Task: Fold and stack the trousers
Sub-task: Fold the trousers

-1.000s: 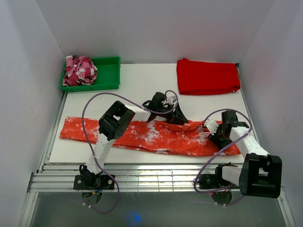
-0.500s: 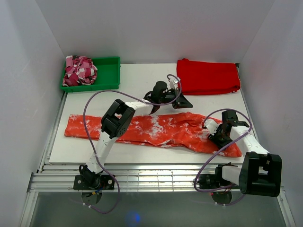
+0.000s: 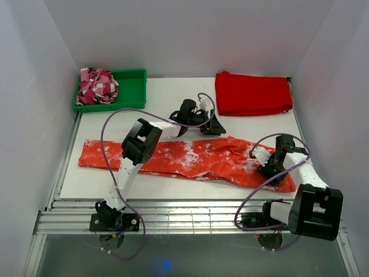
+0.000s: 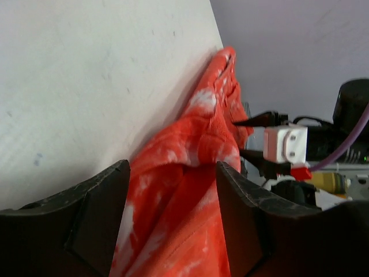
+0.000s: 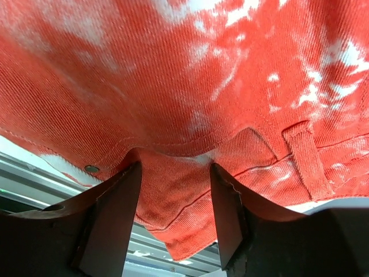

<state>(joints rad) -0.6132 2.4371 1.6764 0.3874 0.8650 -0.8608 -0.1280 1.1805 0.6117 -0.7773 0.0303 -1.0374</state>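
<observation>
A green tray [image 3: 134, 88] holding a crumpled pink-and-white cloth [image 3: 97, 85] sits far left; a folded red cloth [image 3: 252, 93] lies far right.

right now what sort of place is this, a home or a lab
Most likely a robotics lab cell: plain white walls box in a white table, a left arm and right arm are bolted at its near edge, and the trousers lie spread across it.

The trousers [image 5: 190, 86] overrun the right wrist view's top and side edges. From above, the right end effector [image 3: 270, 169] hides part of their waist end; the left wrist view crops them below.
</observation>
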